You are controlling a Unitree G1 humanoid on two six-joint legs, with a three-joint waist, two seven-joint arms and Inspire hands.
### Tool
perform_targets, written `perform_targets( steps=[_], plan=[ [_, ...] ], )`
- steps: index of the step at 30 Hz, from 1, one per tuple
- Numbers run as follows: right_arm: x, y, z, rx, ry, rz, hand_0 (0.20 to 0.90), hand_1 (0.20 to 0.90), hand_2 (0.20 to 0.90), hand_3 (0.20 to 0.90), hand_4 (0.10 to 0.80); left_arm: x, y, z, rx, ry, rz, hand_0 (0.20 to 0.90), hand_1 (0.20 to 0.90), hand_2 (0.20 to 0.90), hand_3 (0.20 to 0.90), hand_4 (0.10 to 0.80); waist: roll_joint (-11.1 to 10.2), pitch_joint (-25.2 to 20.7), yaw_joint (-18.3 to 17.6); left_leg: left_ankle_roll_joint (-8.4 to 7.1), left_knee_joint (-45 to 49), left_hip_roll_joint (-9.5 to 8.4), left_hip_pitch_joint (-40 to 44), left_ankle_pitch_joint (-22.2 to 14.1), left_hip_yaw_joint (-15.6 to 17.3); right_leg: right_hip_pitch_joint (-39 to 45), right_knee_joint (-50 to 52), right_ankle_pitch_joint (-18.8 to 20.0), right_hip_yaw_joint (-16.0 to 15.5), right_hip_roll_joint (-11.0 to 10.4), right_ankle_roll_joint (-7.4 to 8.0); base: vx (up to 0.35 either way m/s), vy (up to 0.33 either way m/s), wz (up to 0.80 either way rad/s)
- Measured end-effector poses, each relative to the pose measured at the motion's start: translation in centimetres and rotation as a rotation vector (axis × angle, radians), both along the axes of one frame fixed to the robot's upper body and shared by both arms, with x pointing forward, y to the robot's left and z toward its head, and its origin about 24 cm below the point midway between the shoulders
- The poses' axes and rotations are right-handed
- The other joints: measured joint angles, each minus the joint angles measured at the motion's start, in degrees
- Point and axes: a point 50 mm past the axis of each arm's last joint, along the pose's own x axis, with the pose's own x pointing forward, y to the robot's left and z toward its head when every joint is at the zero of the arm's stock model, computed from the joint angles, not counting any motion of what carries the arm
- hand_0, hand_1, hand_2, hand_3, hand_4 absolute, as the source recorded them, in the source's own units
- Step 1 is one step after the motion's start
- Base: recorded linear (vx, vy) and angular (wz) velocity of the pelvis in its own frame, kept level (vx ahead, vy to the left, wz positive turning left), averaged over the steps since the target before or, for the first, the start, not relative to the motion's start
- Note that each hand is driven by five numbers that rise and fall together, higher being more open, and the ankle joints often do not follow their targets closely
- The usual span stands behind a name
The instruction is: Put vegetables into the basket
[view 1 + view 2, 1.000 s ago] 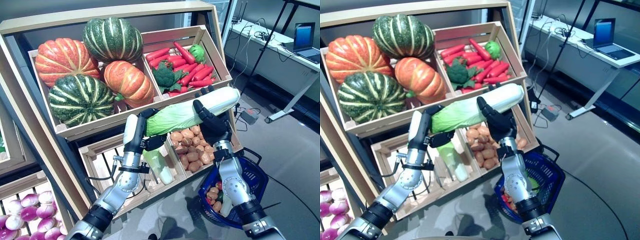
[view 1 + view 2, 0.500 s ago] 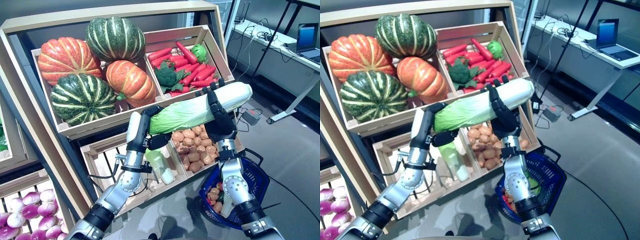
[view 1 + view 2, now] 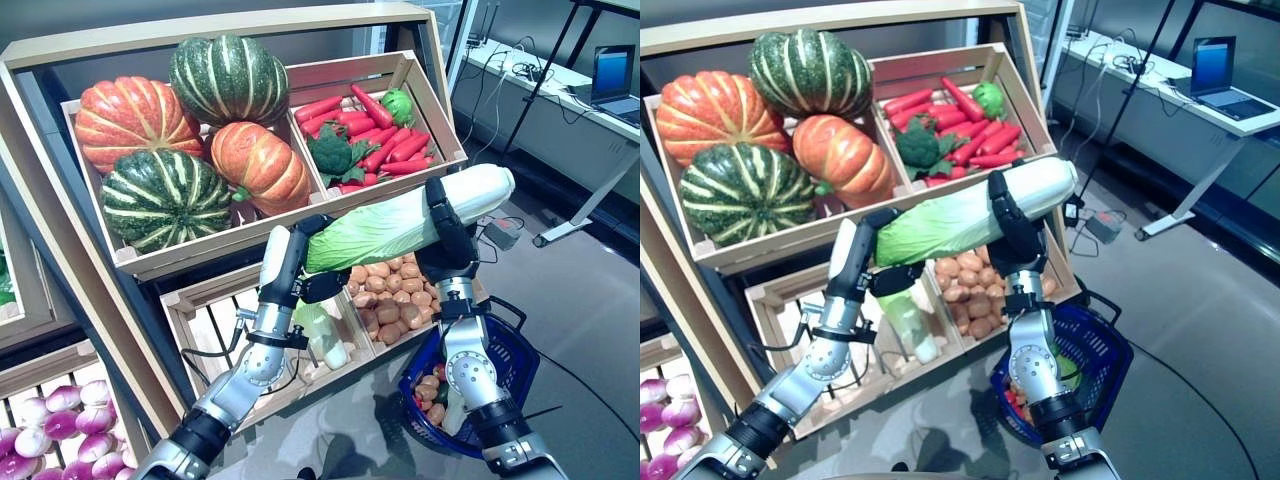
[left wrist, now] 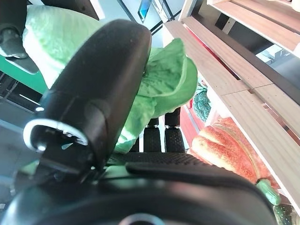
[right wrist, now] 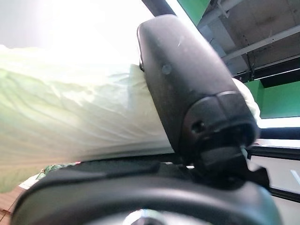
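A long cabbage, leafy green at one end and white at the other, is held level in front of the stand's lower crates. My left hand is shut on its green end; in the left wrist view the thumb curls over the leaves. My right hand is shut on its white end, and in the right wrist view the thumb wraps the pale stalk. The blue basket stands on the floor below my right arm, with small brown-orange round vegetables and a pale green one in it.
The wooden stand with its tilted crates stands close in front and to the left. A desk with a laptop is at the back right, with a power strip and cables on the grey floor.
Both hands have raised the cabbage and carried it a little to the right, towards the side of the basket. The right hand's fingers have closed further round the white end.
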Motion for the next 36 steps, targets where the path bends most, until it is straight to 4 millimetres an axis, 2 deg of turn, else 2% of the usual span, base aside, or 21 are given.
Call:
perform_targets(
  steps=[5,9,14,18,19,25,28,30,32,36],
  plan=[
    [0.1,-1.4,0.3,-0.014,-0.016,-0.061,0.300,0.300,0.300,0.300,0.400,-0.1,0.1,-0.7,0.027,0.042,-0.015,0.900,0.900,0.900,0.900,0.800,0.41,-0.24,-0.02,0.00,0.00,-0.01,0.00,0.00,0.04,-0.01,0.00,0.00,0.01,0.02,0.00,0.000,0.000,0.00],
    [0.1,-2.8,0.4,-0.123,-0.025,-0.122,0.300,0.300,0.300,0.300,0.400,-0.2,1.2,-2.7,0.037,0.142,0.030,0.900,0.900,0.900,0.900,0.800,0.61,-0.39,-0.61,0.00,0.00,0.02,0.04,0.00,0.19,-0.03,0.00,0.00,0.12,0.11,0.00,0.000,0.000,0.00],
    [-0.4,-6.4,-1.2,-0.201,0.062,-0.253,0.300,0.300,0.300,0.300,0.400,-1.3,3.7,-6.3,0.078,0.306,0.152,0.900,0.900,0.900,0.900,0.800,0.57,-0.47,-0.68,0.00,-0.02,0.07,0.08,0.00,0.39,-0.18,0.00,0.03,0.75,0.09,-0.02,0.004,-0.005,-0.02],
    [-1.1,-9.1,-2.7,-0.262,0.149,-0.339,0.300,0.300,0.300,0.300,0.400,-2.1,5.6,-7.8,0.096,0.386,0.236,0.900,0.900,0.900,0.900,0.800,0.50,-0.51,-0.68,0.00,-0.04,0.09,0.05,-0.01,0.53,-0.35,0.00,0.11,1.29,0.09,-0.01,0.010,-0.015,-0.04],
    [-1.8,-10.6,-3.3,-0.314,0.192,-0.389,0.300,0.300,0.300,0.300,0.400,-2.6,6.6,-8.3,0.102,0.416,0.274,0.900,0.900,0.900,0.900,0.800,0.47,-0.53,-0.69,0.01,-0.06,0.10,0.03,-0.01,0.64,-0.43,0.00,0.14,1.42,0.08,0.01,0.008,-0.029,-0.05],
    [-3.1,-13.9,-3.9,-0.565,0.300,-0.523,0.300,0.300,0.300,0.300,0.400,-3.2,8.6,-8.8,0.135,0.459,0.338,0.900,0.900,0.900,0.900,0.800,0.23,-0.53,-0.88,0.02,-0.08,0.28,0.01,-0.02,1.66,-0.95,-0.01,0.48,2.41,0.16,-0.02,0.015,-0.049,-0.08],
    [-3.7,-15.9,-4.5,-0.812,0.388,-0.609,0.300,0.300,0.300,0.300,0.400,-3.4,9.6,-9.0,0.125,0.477,0.381,0.900,0.900,0.900,0.900,0.800,-0.48,-0.52,-1.47,0.02,-0.10,0.38,0.00,-0.02,1.76,-1.06,-0.03,0.60,2.67,0.25,-0.06,0.012,-0.086,-0.05],
    [-4.2,-16.7,-5.1,-0.905,0.445,-0.639,0.300,0.300,0.300,0.300,0.400,-3.4,9.8,-9.0,0.123,0.480,0.389,0.900,0.900,0.900,0.900,0.800,-0.87,-0.52,-1.68,0.01,-0.09,0.46,0.00,-0.02,1.83,-1.10,-0.03,0.61,2.73,0.39,-0.07,0.022,-0.113,-0.02],
    [-4.7,-17.6,-6.2,-0.969,0.533,-0.647,0.300,0.300,0.300,0.300,0.400,-3.5,10.0,-9.0,0.116,0.485,0.396,0.900,0.900,0.900,0.900,0.800,-1.31,-0.52,-1.80,0.00,-0.09,0.54,-0.02,-0.03,1.94,-1.17,-0.04,0.63,2.83,0.42,-0.10,0.040,-0.138,-0.03],
    [-5.4,-18.2,-8.3,-0.986,0.676,-0.618,0.300,0.300,0.300,0.300,0.400,-3.6,9.9,-9.2,0.112,0.503,0.380,0.900,0.900,0.900,0.900,0.800,-1.42,-0.51,-1.88,-0.05,-0.03,0.79,-0.14,-0.06,3.23,-1.65,-0.04,0.73,3.32,0.74,-0.24,0.045,-0.159,-0.10]
  ],
)
